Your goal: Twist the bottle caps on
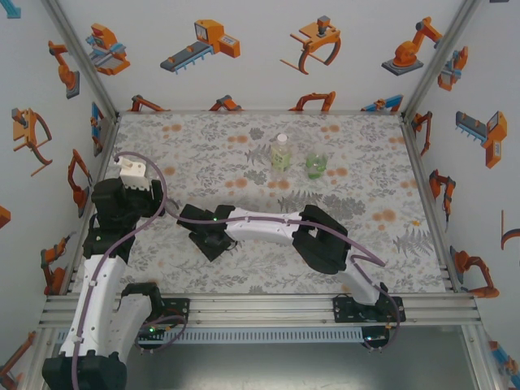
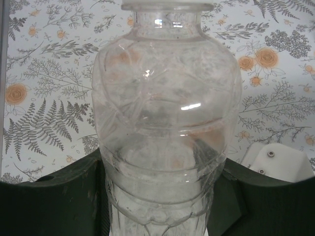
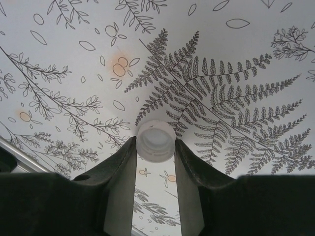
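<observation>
A clear ribbed bottle (image 2: pixel 165 98) stands between the dark fingers of my left gripper (image 2: pixel 162 160), which is shut on its lower body; its neck points to the top of the left wrist view, and its mouth is cut off. My right gripper (image 3: pixel 155 147) is low over the mat at the centre left (image 1: pixel 207 237), shut on a small white bottle cap (image 3: pixel 155 139) pinched between its fingertips. Two more bottles stand at the back of the mat: a taller slim one (image 1: pixel 280 152) and a squat green-tinted one (image 1: pixel 314 166).
The floral mat (image 1: pixel 374 203) covers the table inside white walls printed with orange robots. An aluminium rail (image 1: pixel 268 307) runs along the near edge. My left arm (image 1: pixel 122 203) stays by the left wall.
</observation>
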Controlling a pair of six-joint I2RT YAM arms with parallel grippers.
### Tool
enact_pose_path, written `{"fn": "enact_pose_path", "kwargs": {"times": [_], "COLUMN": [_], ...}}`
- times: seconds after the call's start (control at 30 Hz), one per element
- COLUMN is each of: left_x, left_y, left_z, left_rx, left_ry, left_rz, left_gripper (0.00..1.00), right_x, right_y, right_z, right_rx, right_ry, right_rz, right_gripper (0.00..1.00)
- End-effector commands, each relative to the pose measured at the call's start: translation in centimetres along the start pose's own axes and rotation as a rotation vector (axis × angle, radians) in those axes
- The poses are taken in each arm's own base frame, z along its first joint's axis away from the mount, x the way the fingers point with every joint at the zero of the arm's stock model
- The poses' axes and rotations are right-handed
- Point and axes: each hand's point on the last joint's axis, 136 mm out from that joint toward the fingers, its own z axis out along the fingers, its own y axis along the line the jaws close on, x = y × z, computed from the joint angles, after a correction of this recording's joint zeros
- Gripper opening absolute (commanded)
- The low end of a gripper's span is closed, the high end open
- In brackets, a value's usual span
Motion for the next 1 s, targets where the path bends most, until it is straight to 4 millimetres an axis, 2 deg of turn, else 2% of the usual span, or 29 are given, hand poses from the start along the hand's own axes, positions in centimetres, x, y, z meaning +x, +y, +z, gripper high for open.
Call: {"fn": "enact_pose_path", "kwargs": {"times": [0.0, 0.17, 0.4, 0.47, 0.63, 0.8, 0.97], "left_x": [-0.7, -0.6, -0.5, -0.6, -1.2, -1.1, -0.6], "left_y": [-0.1, -0.5, -1.6, -2.9, -7.8, -11.4, -14.6], "left_z": [0.0, 0.3, 0.8, 1.1, 1.1, 0.8, -0.2], "left_rx": [0.014, 0.037, 0.106, 0.192, 0.511, 0.729, 0.872], "left_ry": [-0.023, -0.015, -0.01, -0.017, -0.038, -0.022, 0.001], "left_rz": [-0.004, -0.006, -0.018, -0.019, -0.02, -0.023, 0.011], "left_gripper": [0.0, 0.0, 0.0, 0.0, 0.0, 0.0, 0.0], "right_x": [0.3, 1.7, 5.5, 6.7, 9.4, 11.2, 12.2], "right_y": [-1.7, -5.1, -11.1, -12.6, -16.3, -18.4, -19.1], "right_z": [-1.4, -3.6, -5.7, -6.1, -6.6, -6.8, -6.5], "right_rx": [0.048, 0.093, 0.143, 0.163, 0.214, 0.246, 0.25], "right_ry": [-0.012, -0.043, -0.074, -0.081, -0.09, -0.095, -0.091], "right_rz": [0.035, 0.13, 0.33, 0.377, 0.489, 0.55, 0.576], "right_gripper": [0.3, 0.28, 0.27, 0.27, 0.27, 0.27, 0.27]}}
